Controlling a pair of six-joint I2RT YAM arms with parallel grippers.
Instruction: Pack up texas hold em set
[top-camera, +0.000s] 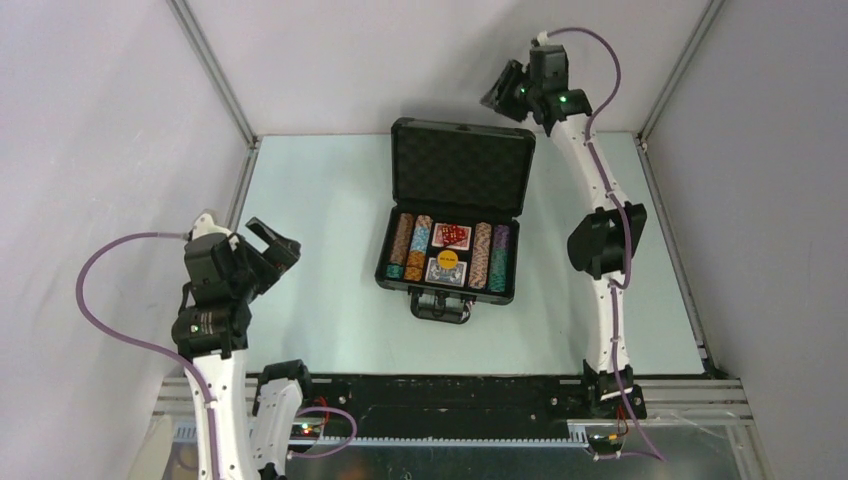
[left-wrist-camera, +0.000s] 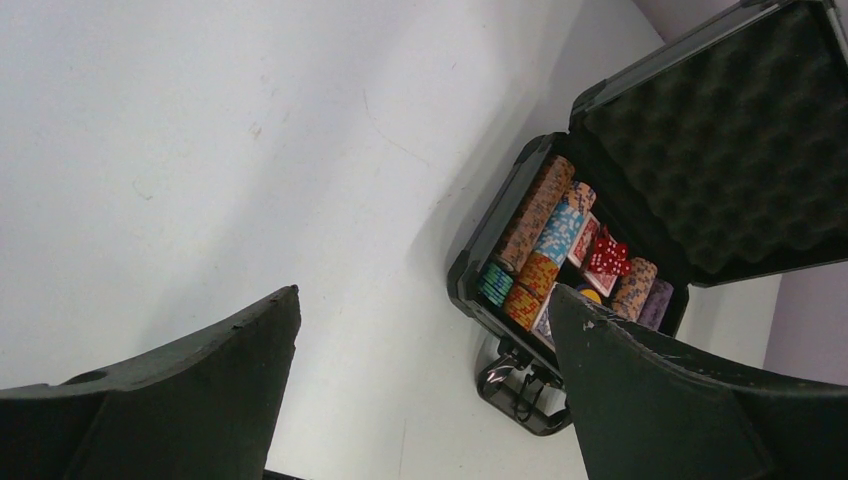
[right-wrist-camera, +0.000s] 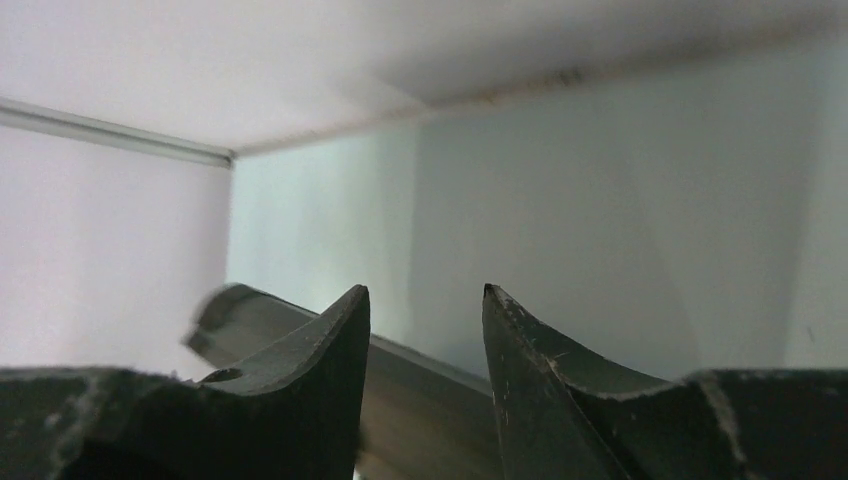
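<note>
On the left, our left jaws stand as wide as they go and hold nothing; they hang over the worktop, well apart from the case. In the middle of the worktop the black case lies open, its handle toward us. Inside we see rows of striped chips at both sides, with red dice and a card deck in between. We spot no loose piece outside it, so we think the filling is done and the step now is shutting the lid. The lid stands up at the back, its bumpy foam facing us. On the right, our right jaws are up high, near the lid's far right corner. They are about half open and hold nothing. In the right wrist view a dark blurry edge shows behind them; it may be the lid's top, but we cannot tell. Next, we think, the right arm must push the lid's top edge toward us and down until it lies flat. The left arm may need to hold the case so it does not slide.
</note>
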